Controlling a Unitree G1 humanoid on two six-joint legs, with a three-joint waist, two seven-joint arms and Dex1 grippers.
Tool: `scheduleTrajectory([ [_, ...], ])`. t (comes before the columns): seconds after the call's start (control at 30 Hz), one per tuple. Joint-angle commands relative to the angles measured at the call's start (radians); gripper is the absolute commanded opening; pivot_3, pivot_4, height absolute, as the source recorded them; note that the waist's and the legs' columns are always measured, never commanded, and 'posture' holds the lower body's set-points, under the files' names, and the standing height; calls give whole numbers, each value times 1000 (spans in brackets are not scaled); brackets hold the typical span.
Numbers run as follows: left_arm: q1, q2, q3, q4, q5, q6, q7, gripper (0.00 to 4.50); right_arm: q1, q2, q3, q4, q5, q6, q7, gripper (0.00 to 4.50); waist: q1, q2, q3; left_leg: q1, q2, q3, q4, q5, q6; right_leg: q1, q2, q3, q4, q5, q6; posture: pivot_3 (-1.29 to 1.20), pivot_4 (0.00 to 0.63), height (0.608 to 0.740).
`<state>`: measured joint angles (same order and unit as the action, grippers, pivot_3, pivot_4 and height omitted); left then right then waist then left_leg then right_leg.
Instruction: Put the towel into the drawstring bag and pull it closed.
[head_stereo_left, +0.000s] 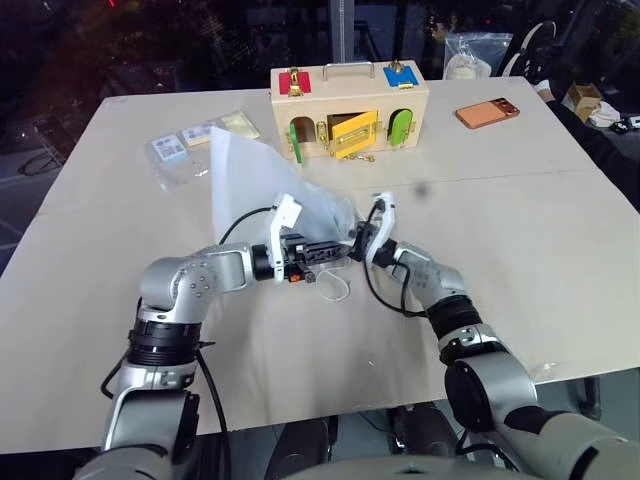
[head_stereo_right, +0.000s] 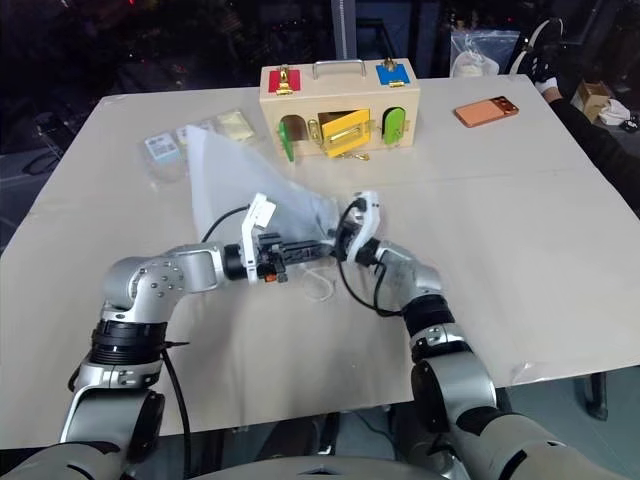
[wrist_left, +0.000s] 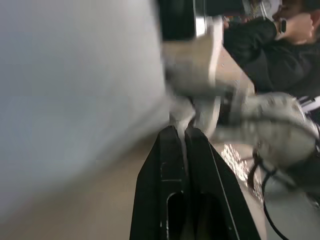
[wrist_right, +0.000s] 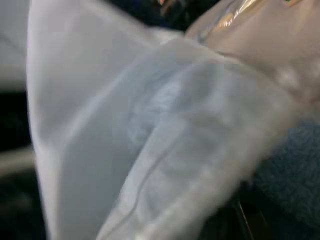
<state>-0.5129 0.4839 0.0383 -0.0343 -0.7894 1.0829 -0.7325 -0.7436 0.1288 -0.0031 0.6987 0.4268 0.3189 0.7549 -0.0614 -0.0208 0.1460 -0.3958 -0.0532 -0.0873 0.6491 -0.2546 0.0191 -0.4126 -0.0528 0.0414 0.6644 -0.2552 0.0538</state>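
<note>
Drawstring bag (head_stereo_left: 255, 175) is held up above the tabletop (head_stereo_left: 120, 300) in front of me, long axis running from its far pointed corner near the card packets (head_stereo_left: 185, 150) back toward my two grippers, mouth end nearest me. Left gripper (head_stereo_left: 335, 250) points across to the right, jaws pressed together, and in the left wrist view they seem to pinch a bit of white fabric or cord at the mouth. Right gripper (head_stereo_left: 362, 243) comes in from the other side, just beside the left, both meeting at the bag's mouth.

Right jaws: I cannot tell whether they are spread or pinching; the bag fabric covers them in the right wrist view.

Towel (wrist_right: 287, 170): a blue fluffy patch sits at the edge of the right wrist view, close to the right gripper and against the mesh. I cannot tell whether it is already inside the bag or just at the opening.

White cord loop (head_stereo_left: 335, 290) trails on the tabletop below the grippers. My read: right arm is nearer the towel, left holds the mouth.
</note>
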Motion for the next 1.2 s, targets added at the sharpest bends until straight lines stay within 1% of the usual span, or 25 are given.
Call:
scheduleTrajectory([
  [0.03, -47, -27, 54, 15, 3, -52, 25, 0, 47, 12, 51, -113, -62, -45, -36, 1616, 6, 0, 0, 0, 0, -1, 0, 0, 0, 0, 0, -1, 0, 0, 0, 0, 150, 740],
  [0.07, -50, -27, 65, 25, 6, -56, 25, 0, 71, -5, 63, -163, -84, -44, -51, 1980, 8, 0, 0, -1, 0, -1, 0, 0, 0, 0, 0, -1, 0, 0, 0, 0, 150, 740],
  [0.1, -54, -26, 70, 34, 10, -61, 24, 0, 86, -17, 71, -194, -100, -44, -57, 1980, 10, 0, 0, -1, 0, -1, 0, 0, 0, 0, -1, -1, 0, 0, 0, 0, 150, 740],
  [0.23, -81, 23, 96, 108, 35, -100, -11, 0, 202, -154, 117, -499, -126, 87, -62, 1980, 19, 0, 0, -2, -1, -1, 0, 0, 0, -1, -1, -1, -1, 0, 0, 0, 150, 740],
  [0.3, -103, 45, 99, 152, 48, -121, -31, 0, 233, -210, 141, -589, -164, 123, -99, 1980, 17, 0, 0, -2, 0, -1, 0, 0, 0, -1, 0, -1, -1, 0, 0, 0, 150, 740],
  [0.33, -118, 56, 95, 176, 62, -139, -43, 0, 249, -247, 155, -645, -168, 147, -92, 1980, 16, 0, 0, -2, 0, -1, 0, 0, 0, -1, 0, -1, -1, 0, 0, 0, 150, 740],
  [0.37, -131, 62, 92, 197, 74, -151, -56, 0, 258, -261, 145, -684, -154, 180, -101, 1980, 18, 0, 0, -1, 0, -1, 0, 0, 0, -1, 0, 0, -1, 0, 0, 0, 150, 740],
  [0.4, -145, 67, 87, 217, 86, -163, -68, 0, 268, -277, 143, -728, -133, 213, -96, 2244, 19, 0, 0, -1, 0, -1, 0, 0, 0, -1, 0, -1, -1, 0, 0, 0, 150, 740],
  [0.47, -167, 75, 68, 246, 112, -191, -99, 0, 282, -309, 166, -787, -139, 244, -93, 2775, 20, 0, 0, -1, -1, -1, 0, 0, 0, -1, 0, 0, -1, 0, 0, 0, 150, 740],
  [0.5, -176, 77, 59, 254, 120, -200, -115, 0, 283, -309, 168, -798, -151, 250, -116, 3390, 20, 0, 0, -1, -1, -1, 0, 0, 0, -1, 0, 0, -1, 0, 0, 0, 150, 740],
  [0.53, -189, 76, 57, 262, 121, -199, -124, 0, 281, -301, 162, -801, -151, 260, -138, 3661, 20, 0, 0, -2, -1, -1, 0, 0, 0, -1, 0, 0, -1, 0, 0, 0, 150, 740],
  [0.57, -198, 76, 56, 269, 123, -198, -131, 0, 278, -293, 157, -802, -148, 269, -154, 4132, 21, 0, 0, -2, -1, -1, 0, 0, 0, -1, 0, 0, -1, 0, 0, 0, 150, 740],
  [0.6, -208, 73, 54, 275, 128, -201, -135, 0, 269, -286, 153, -799, -154, 271, -175, 4410, 21, 0, 0, -2, -1, -1, 0, 0, 0, -1, 0, -1, -1, 0, 0, 0, 150, 740],
  [0.67, -220, 70, 48, 282, 139, -206, -141, 0, 246, -263, 151, -786, -143, 285, -195, 4410, 21, 0, 0, -2, -1, -2, 0, 0, 0, -1, 0, -1, -1, 0, 0, 0, 150, 740],
  [0.73, -224, 63, 44, 279, 146, -206, -139, 0, 222, -249, 185, -740, -170, 272, -205, 4410, 20, 0, 0, -2, -1, -1, 0, 0, 0, -1, 0, -1, -1, 0, 0, 0, 150, 740],
  [0.8, -223, 56, 41, 265, 148, -200, -136, 0, 187, -226, 217, -637, -223, 229, -237, 4410, 19, 0, 0, -2, -1, -1, 0, 0, 0, -1, 0, 0, -1, 0, 0, 0, 150, 740],
  [0.87, -210, 50, 27, 236, 149, -193, -138, 0, 148, -182, 215, -511, -244, 171, -264, 4410, 18, 0, 0, -2, -1, -1, 0, 0, 0, -1, 0, -1, -1, 0, 0, 0, 150, 740],
  [0.93, -195, 46, 17, 207, 147, -181, -138, 0, 119, -173, 246, -407, -293, 111, -263, 4410, 17, 0, 0, -2, -1, -1, 0, 0, 0, -1, 0, 0, -1, 0, 0, 0, 150, 740],
  [1.03, -163, 51, 17, 162, 142, -157, -137, 0, 77, -153, 257, -254, -350, -9, -280, 3622, 15, 0, 0, -2, -1, -1, 0, 0, 0, -1, 0, 0, -1, 0, 0, 0, 150, 740],
  [1.1, -139, 67, 9, 139, 151, -157, -146, 0, 63, -151, 264, -199, -378, -94, -278, 2510, 15, 0, 0, -1, -1, -1, 0, 0, 0, -1, 0, 0, -1, 0, 0, 0, 150, 740],
  [1.17, -114, 90, -5, 119, 164, -164, -165, 0, 59, -137, 244, -184, -359, -160, -251, 1721, 12, 0, 0, -1, -1, -1, 0, 0, 0, -1, 0, 0, -1, 0, 0, 0, 150, 740],
  [1.2, -106, 99, -7, 116, 169, -168, -170, 0, 55, -137, 241, -178, -359, -205, -240, 1155, 12, 0, 0, -1, -1, -1, 0, 0, 0, -1, 0, 0, 0, 0, 0, 0, 150, 740],
])
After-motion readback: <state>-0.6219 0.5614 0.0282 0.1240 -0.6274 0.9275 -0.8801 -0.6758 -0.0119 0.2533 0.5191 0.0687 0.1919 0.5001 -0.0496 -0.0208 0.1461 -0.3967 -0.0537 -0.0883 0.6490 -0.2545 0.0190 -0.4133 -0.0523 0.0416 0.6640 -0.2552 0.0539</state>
